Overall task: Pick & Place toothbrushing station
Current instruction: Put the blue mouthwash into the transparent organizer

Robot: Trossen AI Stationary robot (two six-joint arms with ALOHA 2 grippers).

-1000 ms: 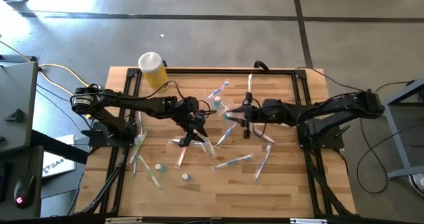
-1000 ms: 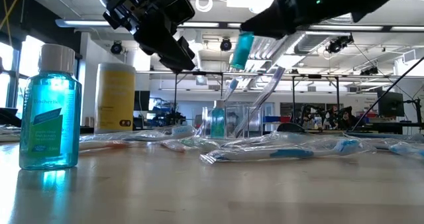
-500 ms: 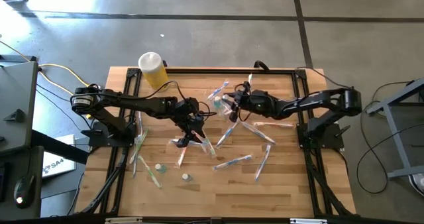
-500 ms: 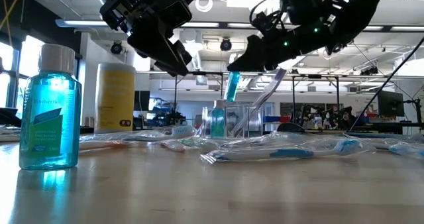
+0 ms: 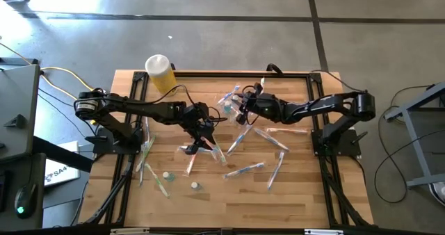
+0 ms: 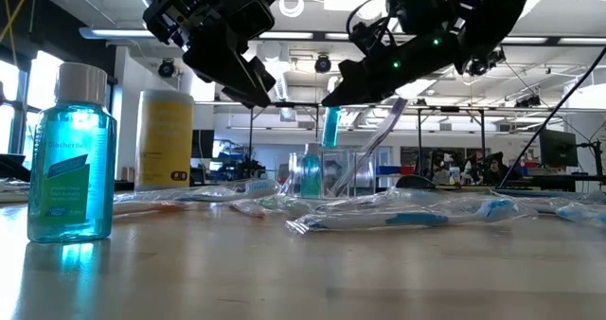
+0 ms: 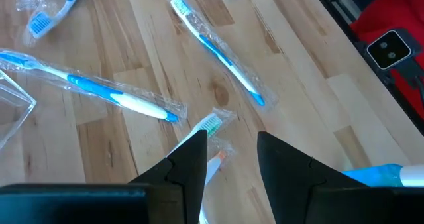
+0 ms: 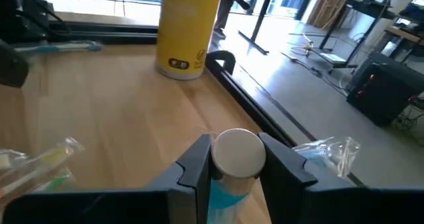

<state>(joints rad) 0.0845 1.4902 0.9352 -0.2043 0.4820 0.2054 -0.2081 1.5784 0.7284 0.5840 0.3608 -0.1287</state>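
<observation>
The clear holder cup [image 6: 343, 173] stands on the wooden table at the far middle, with toothbrushes and a small blue bottle in it. My right gripper [image 5: 240, 110] is just above it, shut on a small blue bottle with a white cap [image 6: 329, 128]. My left gripper [image 5: 202, 138] hovers open and empty over wrapped toothbrushes [image 7: 215, 48] in the table's middle. More wrapped toothbrushes [image 5: 245, 170] lie flat across the table. Two small bottles [image 5: 167, 174] stand near the front left. My right gripper pinches the small blue bottle between its two fingers at the white cap [image 8: 237, 154]. The fingers come slanting down from the table's right. The bottle's blue body [image 6: 329, 131] hangs nearly upright below the fingers, right over the cup's rim; whether it touches the cup I cannot tell.
A yellow cylinder with a white cap [image 5: 160, 71] stands at the far left corner. A blue bottle [image 6: 71, 159] stands close to the low camera. A black frame [image 5: 316, 117] runs round the table's edges.
My right gripper has carried the small blue bottle toward the table's far edge and down, from high beside the holder cup to just above its rim. The bottle has stayed nearly upright in the hold.
</observation>
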